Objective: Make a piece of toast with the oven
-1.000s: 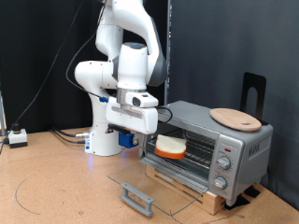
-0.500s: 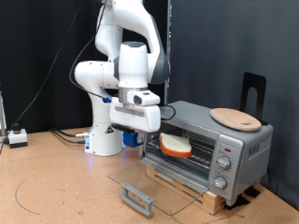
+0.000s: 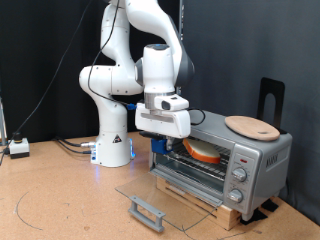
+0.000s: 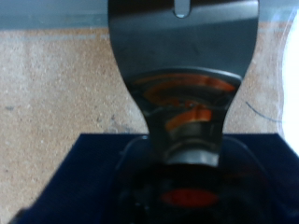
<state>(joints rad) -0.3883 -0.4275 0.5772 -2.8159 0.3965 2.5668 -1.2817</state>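
The silver-grey oven (image 3: 235, 150) stands at the exterior view's right with its glass door (image 3: 165, 195) folded down flat. The toast (image 3: 203, 151), pale with an orange-brown crust, is inside the oven cavity on the end of a metal spatula. My gripper (image 3: 160, 142) is just outside the oven's opening, on its left side in the exterior view, shut on the spatula's dark blue handle (image 4: 93, 182). In the wrist view the shiny spatula blade (image 4: 182, 65) stretches away from the hand with orange reflections on it. The toast itself is not clear there.
A round light-wood board (image 3: 250, 126) lies on top of the oven. The door handle (image 3: 147, 212) sticks out towards the front of the table. The oven knobs (image 3: 240, 172) are on its right panel. A black stand (image 3: 270, 100) is behind the oven. A small white box (image 3: 18, 147) is at the left.
The arm has swung to the exterior view's right. The toast has gone from the oven's mouth to deeper inside the cavity, still on the spatula.
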